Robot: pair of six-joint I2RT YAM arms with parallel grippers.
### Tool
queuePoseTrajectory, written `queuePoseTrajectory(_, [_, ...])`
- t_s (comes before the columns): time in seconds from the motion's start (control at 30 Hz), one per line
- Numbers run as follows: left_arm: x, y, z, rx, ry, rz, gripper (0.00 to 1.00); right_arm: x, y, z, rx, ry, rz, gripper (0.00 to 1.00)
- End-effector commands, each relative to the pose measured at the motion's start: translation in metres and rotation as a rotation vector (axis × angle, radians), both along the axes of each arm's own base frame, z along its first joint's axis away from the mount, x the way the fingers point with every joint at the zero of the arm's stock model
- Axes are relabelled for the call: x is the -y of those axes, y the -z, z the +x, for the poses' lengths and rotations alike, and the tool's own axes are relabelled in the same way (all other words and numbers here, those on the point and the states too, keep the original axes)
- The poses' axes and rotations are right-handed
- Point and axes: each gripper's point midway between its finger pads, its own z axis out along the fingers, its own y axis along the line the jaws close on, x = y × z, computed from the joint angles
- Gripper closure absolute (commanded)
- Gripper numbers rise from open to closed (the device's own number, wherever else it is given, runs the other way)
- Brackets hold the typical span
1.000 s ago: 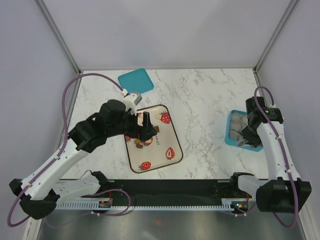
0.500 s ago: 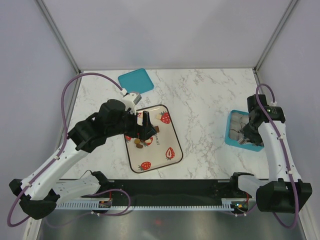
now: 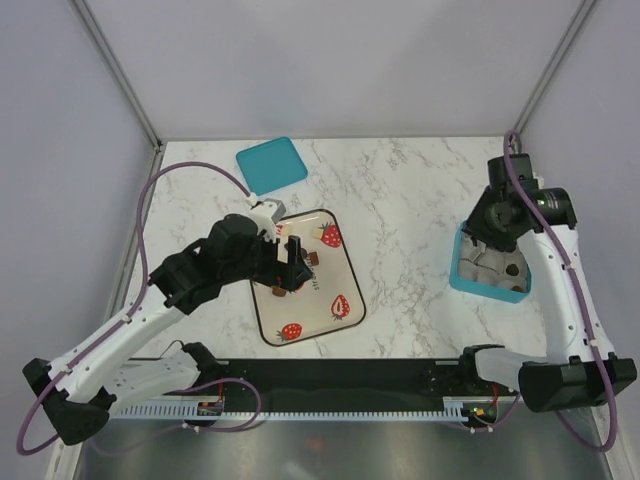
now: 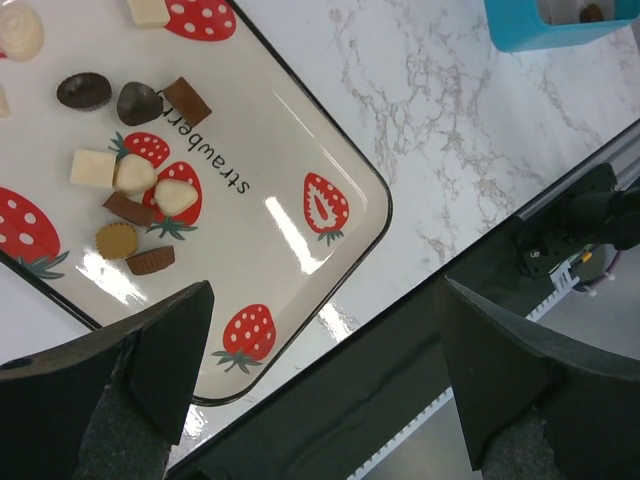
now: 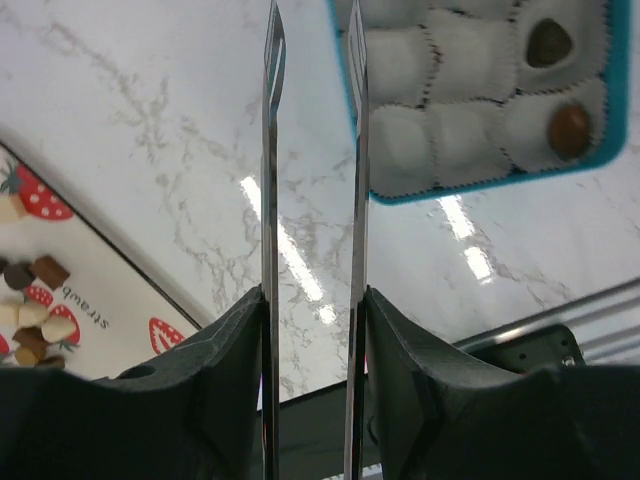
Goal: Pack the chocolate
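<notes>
The chocolate pieces (image 4: 135, 175), dark, tan and cream-white, lie in a loose cluster on a strawberry-print tray (image 4: 300, 110); the top view shows the tray (image 3: 335, 275) left of centre. My left gripper (image 4: 325, 285) hovers over the tray's left-middle part, open wide with nothing between its fingers (image 4: 150, 380). A teal box (image 5: 480, 90) with white paper cups holds two brown chocolates (image 5: 568, 130). My right gripper (image 5: 312, 15) hangs above the box's left rim, its thin blades apart and empty. From above, the right gripper (image 3: 480, 232) sits over the box (image 3: 462, 275).
A teal lid (image 3: 272, 163) lies flat at the back left of the marble table. The black base rail (image 3: 330, 385) runs along the near edge. Grey walls and metal frame posts enclose the sides and back.
The right arm has risen and shifted over the box, uncovering some of its cups. The left arm has dropped slightly and shifted toward the near side over the tray.
</notes>
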Motion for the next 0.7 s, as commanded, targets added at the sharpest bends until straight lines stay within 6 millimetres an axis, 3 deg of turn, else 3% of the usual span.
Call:
queuePoseTrajectory(0.0, [0.007, 0.002, 0.011, 0.088, 0.004, -0.040, 0.00, -0.043, -0.002, 0.036, 0.107, -0.225, 0.032, 0.50])
queuePoseTrajectory(0.1, [0.001, 0.015, 0.021, 0.134, -0.033, -0.018, 0.00, -0.095, 0.013, 0.052, 0.152, -0.416, 0.035, 0.50])
queuePoseTrajectory(0.17, [-0.005, 0.026, 0.028, 0.160, -0.061, 0.005, 0.00, -0.133, 0.031, 0.052, 0.139, -0.548, 0.085, 0.50])
queuePoseTrajectory(0.2, [-0.011, 0.019, 0.035, 0.164, -0.083, -0.013, 0.00, -0.149, 0.028, 0.063, 0.196, -0.588, 0.114, 0.50])
queuePoseTrajectory(0.27, [-0.015, 0.006, 0.039, 0.190, -0.100, -0.039, 0.00, -0.172, 0.041, 0.064, 0.196, -0.647, 0.139, 0.49])
queuePoseTrajectory(0.3, [-0.023, -0.002, 0.042, 0.230, -0.125, -0.034, 0.00, -0.194, 0.044, 0.064, 0.214, -0.711, 0.169, 0.49])
queuePoseTrajectory(0.43, [-0.046, -0.025, 0.041, 0.346, -0.151, 0.013, 0.00, -0.235, 0.059, 0.058, 0.203, -0.839, 0.151, 0.48])
queuePoseTrajectory(0.57, [-0.068, -0.024, 0.041, 0.441, -0.196, 0.063, 0.00, -0.264, 0.061, 0.067, 0.224, -0.904, 0.138, 0.47])
queuePoseTrajectory(0.6, [-0.070, -0.023, 0.041, 0.444, -0.202, 0.063, 0.00, -0.269, 0.071, 0.072, 0.210, -0.921, 0.104, 0.47])
queuePoseTrajectory(0.67, [-0.070, -0.024, 0.041, 0.449, -0.207, 0.061, 0.00, -0.279, 0.068, 0.082, 0.221, -0.940, 0.090, 0.46])
